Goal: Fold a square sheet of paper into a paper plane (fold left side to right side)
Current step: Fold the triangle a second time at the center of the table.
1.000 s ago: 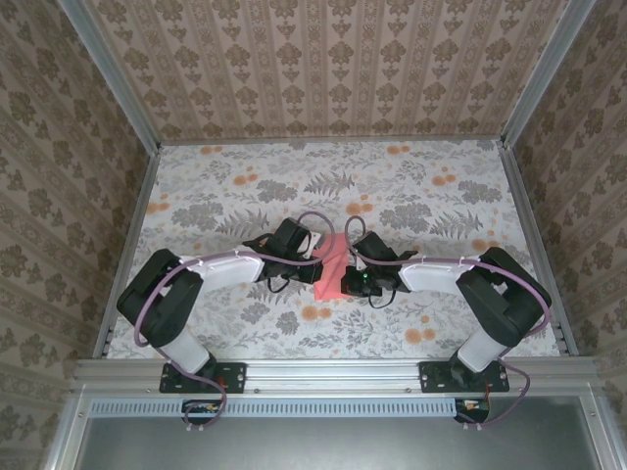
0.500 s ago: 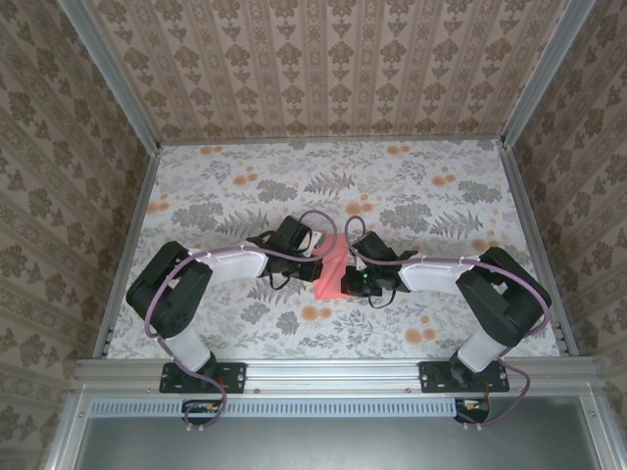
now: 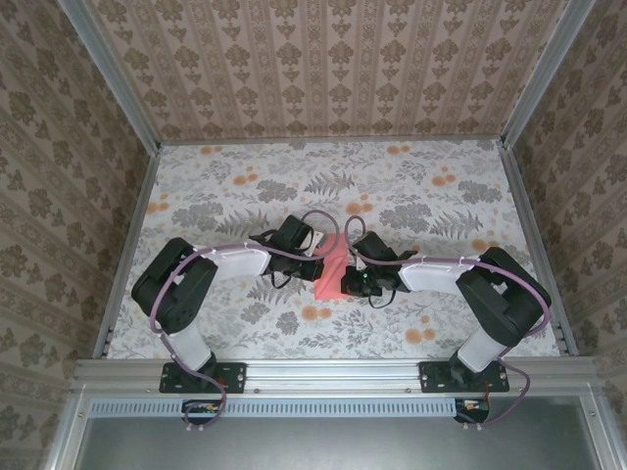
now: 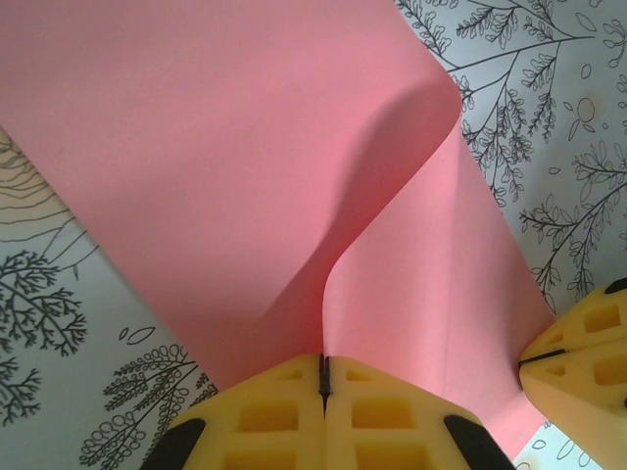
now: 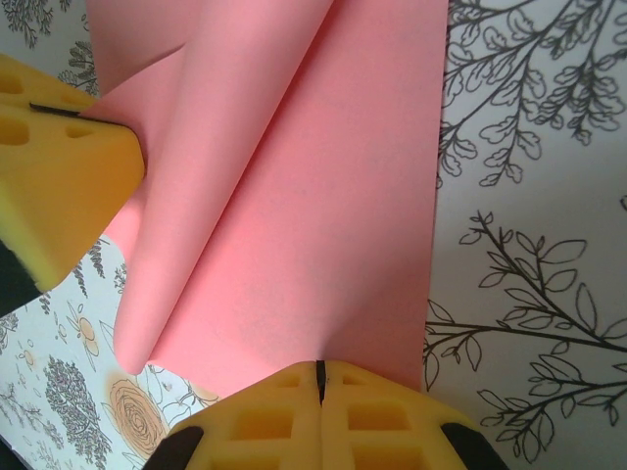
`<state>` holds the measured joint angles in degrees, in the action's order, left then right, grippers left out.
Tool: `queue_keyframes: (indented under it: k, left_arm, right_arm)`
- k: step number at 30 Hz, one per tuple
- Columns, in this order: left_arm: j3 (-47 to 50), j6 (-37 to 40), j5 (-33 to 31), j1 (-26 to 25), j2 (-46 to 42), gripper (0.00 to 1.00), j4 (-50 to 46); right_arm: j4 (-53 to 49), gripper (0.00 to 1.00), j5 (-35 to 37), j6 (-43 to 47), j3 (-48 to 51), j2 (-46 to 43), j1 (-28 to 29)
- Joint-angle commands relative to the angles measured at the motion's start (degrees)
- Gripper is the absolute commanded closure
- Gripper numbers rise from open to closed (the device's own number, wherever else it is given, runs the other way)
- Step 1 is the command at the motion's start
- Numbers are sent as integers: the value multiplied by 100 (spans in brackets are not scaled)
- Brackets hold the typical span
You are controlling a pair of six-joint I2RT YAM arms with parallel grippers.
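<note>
The salmon-pink square sheet of paper (image 3: 331, 272) lies at the table's middle between both arms. Its left part is lifted and curls over to the right in a soft rounded bend (image 4: 421, 108), with no sharp crease. My left gripper (image 4: 323, 360) is shut on the raised edge, which runs straight into the closed yellow pads. In the top view the left gripper (image 3: 315, 257) is at the sheet's left side. My right gripper (image 5: 319, 366) is shut, its tips down on the flat part of the sheet (image 5: 323, 225) near its right edge. The left gripper's pads (image 5: 59, 186) hold the flap beside it.
The flowered tablecloth (image 3: 235, 196) covers the table, with aluminium rails (image 3: 127, 255) at its sides and patterned walls around. Both forearms reach inward and nearly meet at the sheet; the right gripper's yellow pad (image 4: 583, 357) sits close by the left gripper.
The left arm's elbow and upper link have swung to the right, and its gripper has carried the flap slightly further right. The right arm has not moved.
</note>
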<state>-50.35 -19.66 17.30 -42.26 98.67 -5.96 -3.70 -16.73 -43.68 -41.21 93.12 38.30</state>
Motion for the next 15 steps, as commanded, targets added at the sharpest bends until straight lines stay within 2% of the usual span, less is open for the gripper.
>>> queue_keyframes:
  k: [1,15]
  left_arm:
    - [-183,151,98,67,117,100,-37]
    - [-231,182,107,71,200,99,-25]
  right_arm:
    - [-585,100,210,70,89,278,31]
    - [-638,100,221,92,60,342,37]
